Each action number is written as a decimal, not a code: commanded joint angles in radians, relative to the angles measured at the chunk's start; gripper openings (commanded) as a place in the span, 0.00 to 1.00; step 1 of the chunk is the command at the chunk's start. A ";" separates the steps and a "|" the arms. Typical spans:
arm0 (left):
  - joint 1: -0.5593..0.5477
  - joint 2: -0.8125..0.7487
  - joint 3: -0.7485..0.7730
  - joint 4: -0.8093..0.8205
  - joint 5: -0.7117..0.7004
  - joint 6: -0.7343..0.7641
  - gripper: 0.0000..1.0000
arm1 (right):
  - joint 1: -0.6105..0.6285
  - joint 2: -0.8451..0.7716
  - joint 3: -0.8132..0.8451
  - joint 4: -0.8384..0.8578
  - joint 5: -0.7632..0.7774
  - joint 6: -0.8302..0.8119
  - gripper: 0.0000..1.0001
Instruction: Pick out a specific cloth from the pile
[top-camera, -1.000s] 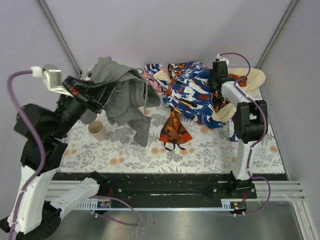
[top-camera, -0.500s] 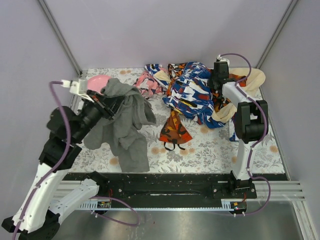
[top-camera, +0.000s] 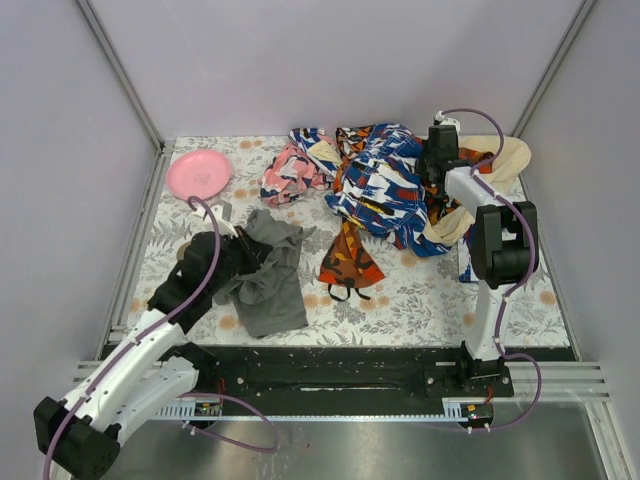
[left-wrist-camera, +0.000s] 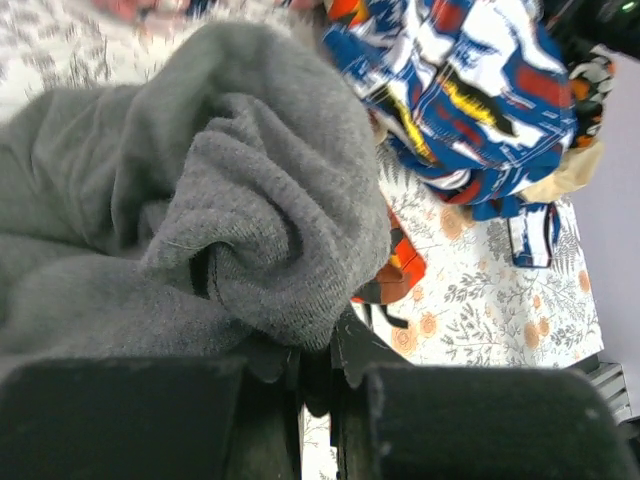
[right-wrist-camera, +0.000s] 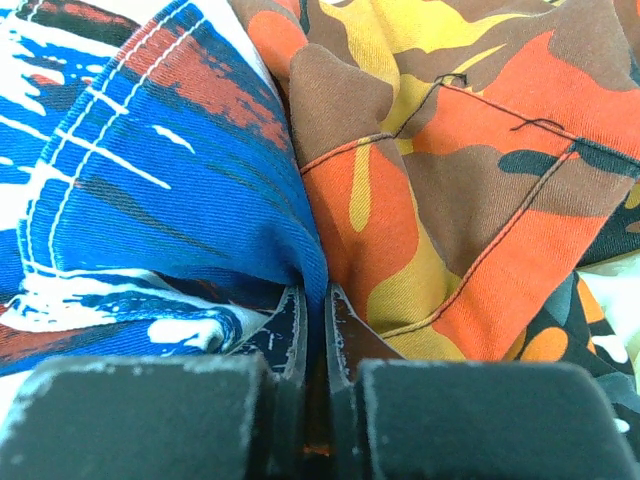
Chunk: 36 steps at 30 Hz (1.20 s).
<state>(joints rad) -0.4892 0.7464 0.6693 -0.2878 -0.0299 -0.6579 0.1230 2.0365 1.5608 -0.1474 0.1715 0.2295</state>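
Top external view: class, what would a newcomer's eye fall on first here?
The bright pile of printed garments heaped across the far centre and right of the table, with the right end effector shut in its folds. Then the grey cloth apart at the near left, pinched by the left end effector, and a pink plate in the far left corner.

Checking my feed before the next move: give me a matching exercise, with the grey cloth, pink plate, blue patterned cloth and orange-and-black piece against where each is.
1 grey cloth
2 pink plate
3 blue patterned cloth
4 orange-and-black piece

A pinched in the right gripper
B far left corner of the table
C at the pile's near edge
D pinched in the left gripper

Pairs: 1-D, 2-B, 3-A, 4-C
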 joint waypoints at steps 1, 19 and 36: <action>-0.003 0.004 -0.155 0.189 0.053 -0.112 0.00 | -0.023 0.014 -0.054 -0.167 0.040 -0.007 0.08; -0.035 0.208 -0.144 0.107 -0.030 -0.135 0.99 | -0.023 -0.266 -0.100 -0.182 -0.211 -0.009 0.99; -0.068 -0.087 0.210 -0.306 -0.116 -0.029 0.99 | -0.023 -0.775 -0.321 -0.357 -0.135 0.149 0.99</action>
<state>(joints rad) -0.5545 0.6827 0.8497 -0.5213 -0.0685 -0.7208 0.1036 1.3808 1.3205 -0.4335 -0.0345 0.3286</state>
